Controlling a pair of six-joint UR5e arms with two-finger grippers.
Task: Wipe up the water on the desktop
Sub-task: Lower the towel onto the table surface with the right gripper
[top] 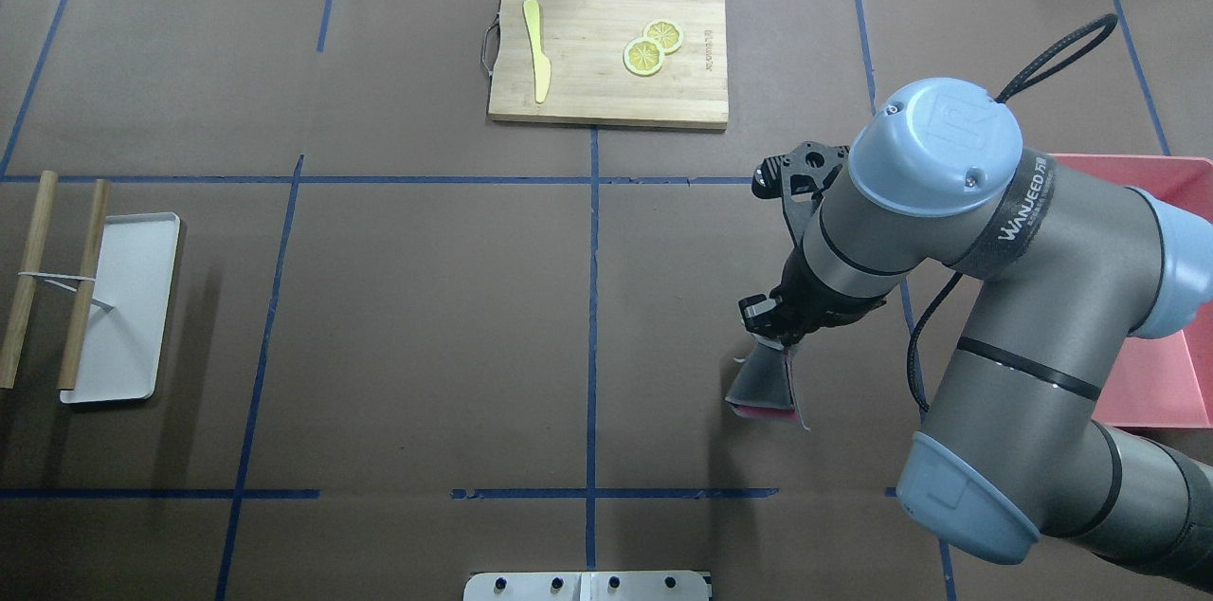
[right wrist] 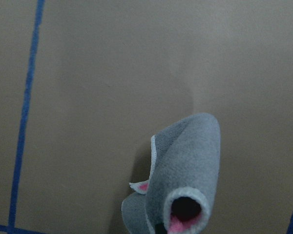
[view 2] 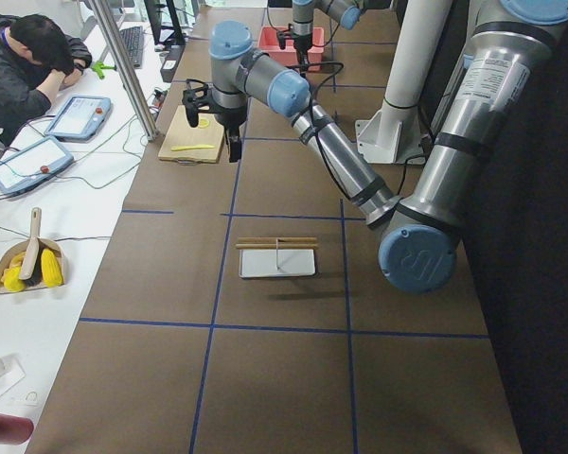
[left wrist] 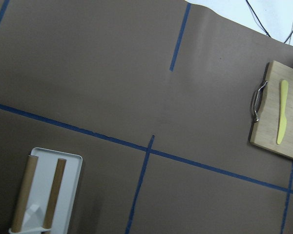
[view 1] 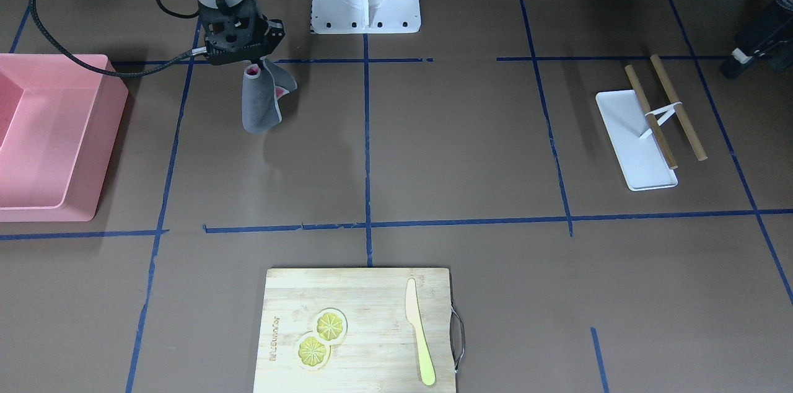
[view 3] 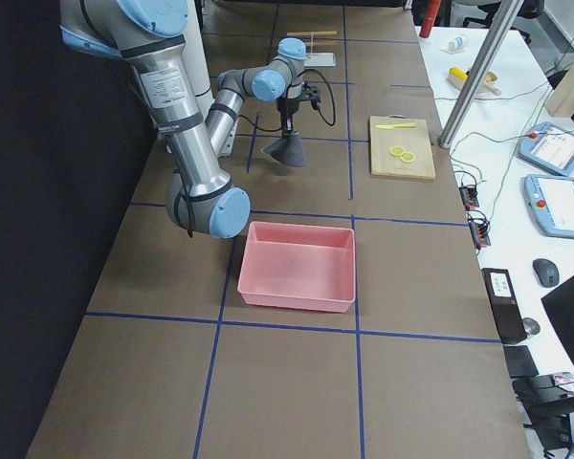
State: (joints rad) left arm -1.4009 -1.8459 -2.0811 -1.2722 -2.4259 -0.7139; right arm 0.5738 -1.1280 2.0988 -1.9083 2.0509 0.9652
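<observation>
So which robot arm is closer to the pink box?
Right. The right arm hangs just beside the pink box, its jaws holding a gray cloth. The left arm is high over the desktop's other end, by the white tray.

Noted across from me: a white bench (view 2: 66,303) runs along the long side, with a metal pole (view 2: 123,71) standing at its edge. On it lie two handheld control tablets (view 2: 80,115), loose cables and a keyboard (view 2: 133,43). A dark-jacketed person (view 2: 24,66) sits slumped at it. Behind me is a black panel (view 3: 38,239). Lighting is even, shadows soft.
</observation>
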